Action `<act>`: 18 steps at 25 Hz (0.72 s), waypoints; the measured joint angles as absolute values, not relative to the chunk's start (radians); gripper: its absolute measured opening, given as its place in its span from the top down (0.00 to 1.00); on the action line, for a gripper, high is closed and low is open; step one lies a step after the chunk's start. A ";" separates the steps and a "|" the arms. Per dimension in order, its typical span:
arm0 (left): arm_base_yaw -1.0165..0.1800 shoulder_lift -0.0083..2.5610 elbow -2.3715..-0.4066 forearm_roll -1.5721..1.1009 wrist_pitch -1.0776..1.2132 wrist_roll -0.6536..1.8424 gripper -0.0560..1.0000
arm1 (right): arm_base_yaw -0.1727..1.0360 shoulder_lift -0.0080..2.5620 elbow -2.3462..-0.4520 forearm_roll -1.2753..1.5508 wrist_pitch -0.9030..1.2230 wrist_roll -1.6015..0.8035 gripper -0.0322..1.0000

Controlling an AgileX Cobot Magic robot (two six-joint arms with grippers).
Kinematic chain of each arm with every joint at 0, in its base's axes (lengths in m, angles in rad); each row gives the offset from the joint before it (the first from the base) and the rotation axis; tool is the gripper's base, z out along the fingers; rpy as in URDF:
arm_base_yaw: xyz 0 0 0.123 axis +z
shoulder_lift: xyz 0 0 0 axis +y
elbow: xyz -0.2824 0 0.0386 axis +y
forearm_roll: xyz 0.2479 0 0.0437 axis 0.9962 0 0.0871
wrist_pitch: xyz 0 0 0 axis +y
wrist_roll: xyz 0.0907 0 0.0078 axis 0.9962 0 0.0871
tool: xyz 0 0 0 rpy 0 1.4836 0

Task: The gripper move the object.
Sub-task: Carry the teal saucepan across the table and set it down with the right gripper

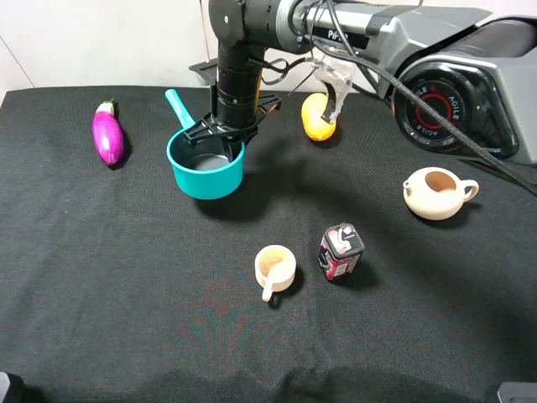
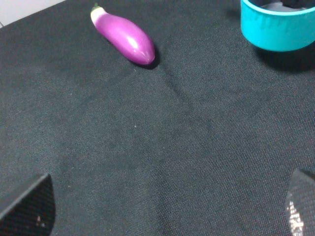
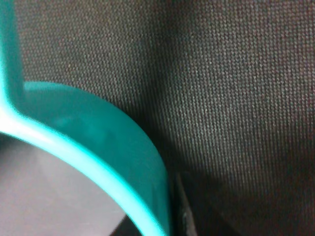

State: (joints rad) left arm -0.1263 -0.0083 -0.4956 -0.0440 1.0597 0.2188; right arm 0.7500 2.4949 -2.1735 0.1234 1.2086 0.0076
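Item: teal saucepan (image 1: 201,178), upright on the black cloth (image 1: 101,277), left of centre towards the far edge; straight handle (image 1: 177,107) pointing back and left.

Right gripper (image 1: 223,141): reaches across the middle and hangs vertically over the pan's right rim, cross-piece level with it. The right wrist view shows the rim, the handle and a dark fingertip on each side of the wall; grip cannot be told.

Left gripper (image 2: 165,209): well above bare cloth, fingertips spread wide, holding nothing.

Surroundings:
- purple eggplant (image 1: 107,136), left of the pan, apart
- yellow fruit (image 1: 317,117), right of the arm, near
- beige cup (image 1: 274,266) and small red-and-black can (image 1: 340,251), nearer the front, well apart from the pan
- beige teapot (image 1: 435,193), far right

Nothing touches the pan except possibly the right gripper.
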 joint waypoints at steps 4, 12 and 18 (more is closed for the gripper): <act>-0.126 -0.008 -0.496 -0.043 1.060 0.219 0.01 | 0.750 2.485 -2.175 0.115 1.221 0.008 0.97; -0.126 -0.008 -0.496 -0.043 1.060 0.219 0.01 | 0.750 2.430 -2.176 0.094 1.222 0.008 0.97; -0.126 -0.008 -0.496 -0.043 1.060 0.219 0.01 | 0.750 2.397 -2.176 0.092 1.223 0.008 0.97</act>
State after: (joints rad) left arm -0.1263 -0.0083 -0.4956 -0.0431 1.0597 0.2188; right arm 0.7500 2.3968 -2.1755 0.0919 1.2228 0.0076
